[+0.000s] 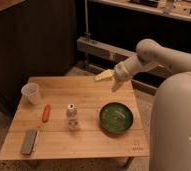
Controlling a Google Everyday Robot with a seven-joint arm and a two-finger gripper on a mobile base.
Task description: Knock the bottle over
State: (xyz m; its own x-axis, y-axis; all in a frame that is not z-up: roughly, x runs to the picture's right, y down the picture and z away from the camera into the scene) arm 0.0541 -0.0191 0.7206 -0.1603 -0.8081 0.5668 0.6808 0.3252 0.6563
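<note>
My two pale fingers (105, 75) are standing spread apart, one pointing out sideways and the other angling down, and they are gripping nothing; they are hovering over the far edge of the light wooden surface (89, 137), toward its far right corner as the camera sees it; behind them my white arm (151, 52) is reaching back to my broad white body (176, 125), which is filling the right of the view. The round dark green bowl (116, 117) is sitting on the surface nearer the camera than the fingers; the small clear greyish plastic bottle with a pale cap (71, 117) is standing upright around the middle of the surface, left of the bowl and well apart from the fingers; a small orange-red oblong object (46, 113) is lying near the bottle on its left; the translucent white plastic cup (31, 93) is standing upright near the far left corner; a flat grey rectangular object (29, 141) is lying by the front left edge.
</note>
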